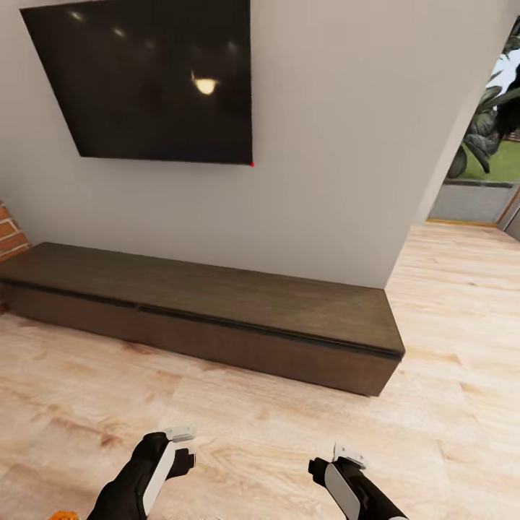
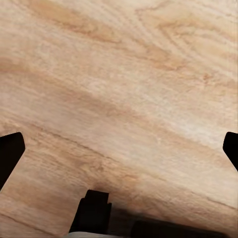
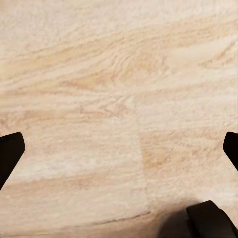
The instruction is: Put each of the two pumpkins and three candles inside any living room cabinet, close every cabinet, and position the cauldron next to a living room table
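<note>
- The left arm (image 1: 137,480) rises from the lower edge of the head view, black with a white panel along the forearm, pointing forward and down.
- The left gripper (image 2: 119,148) has its fingers spread wide, tips at opposite edges of the left wrist view, nothing between them.
- The right arm (image 1: 357,491) mirrors it.
- The right gripper (image 3: 119,148) is likewise spread wide and empty.

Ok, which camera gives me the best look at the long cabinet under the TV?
The head view: the cabinet sits whole against the wall, its fronts closed, beyond both arms. The left wrist and right wrist views look down at the wood floor between open pincer fingers, with none of the cabinet visible there.
</note>
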You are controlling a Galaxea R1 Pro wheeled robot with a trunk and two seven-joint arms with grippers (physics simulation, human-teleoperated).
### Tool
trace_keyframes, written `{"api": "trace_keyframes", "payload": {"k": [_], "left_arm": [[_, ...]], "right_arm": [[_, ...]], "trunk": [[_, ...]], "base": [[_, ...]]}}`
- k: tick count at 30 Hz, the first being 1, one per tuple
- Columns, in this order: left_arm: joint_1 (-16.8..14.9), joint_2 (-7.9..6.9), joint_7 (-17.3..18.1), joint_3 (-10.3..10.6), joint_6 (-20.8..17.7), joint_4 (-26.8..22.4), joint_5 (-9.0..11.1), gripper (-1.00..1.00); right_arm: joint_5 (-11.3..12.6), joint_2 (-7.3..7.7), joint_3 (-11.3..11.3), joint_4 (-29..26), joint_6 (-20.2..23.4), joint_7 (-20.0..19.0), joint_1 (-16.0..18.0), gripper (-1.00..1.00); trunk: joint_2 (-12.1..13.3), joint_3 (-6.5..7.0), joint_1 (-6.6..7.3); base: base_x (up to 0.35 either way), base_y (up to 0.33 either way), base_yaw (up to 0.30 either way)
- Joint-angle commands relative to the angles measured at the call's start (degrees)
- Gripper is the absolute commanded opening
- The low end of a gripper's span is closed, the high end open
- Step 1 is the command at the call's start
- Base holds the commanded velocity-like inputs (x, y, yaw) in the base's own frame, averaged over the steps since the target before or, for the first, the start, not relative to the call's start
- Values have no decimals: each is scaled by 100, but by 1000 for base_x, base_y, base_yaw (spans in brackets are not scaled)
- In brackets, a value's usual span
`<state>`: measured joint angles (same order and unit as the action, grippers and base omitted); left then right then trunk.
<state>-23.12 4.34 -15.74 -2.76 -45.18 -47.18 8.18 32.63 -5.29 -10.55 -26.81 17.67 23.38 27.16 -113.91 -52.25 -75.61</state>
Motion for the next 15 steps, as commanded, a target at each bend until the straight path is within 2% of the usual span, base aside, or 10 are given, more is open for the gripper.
{"api": "trace_keyframes", "payload": {"k": [1, 15], "left_arm": [[0, 2, -2, 1, 0, 0, -1, 100], [0, -6, 0, -36, -5, -1, 4, 100]], "right_arm": [[0, 0, -3, 0, 0, 0, 0, 100], [-24, -7, -15, 0, -9, 7, 0, 100]], "trunk": [[42, 15, 23], [603, 226, 330]], "base": [[-1, 0, 275], [0, 0, 275]]}}
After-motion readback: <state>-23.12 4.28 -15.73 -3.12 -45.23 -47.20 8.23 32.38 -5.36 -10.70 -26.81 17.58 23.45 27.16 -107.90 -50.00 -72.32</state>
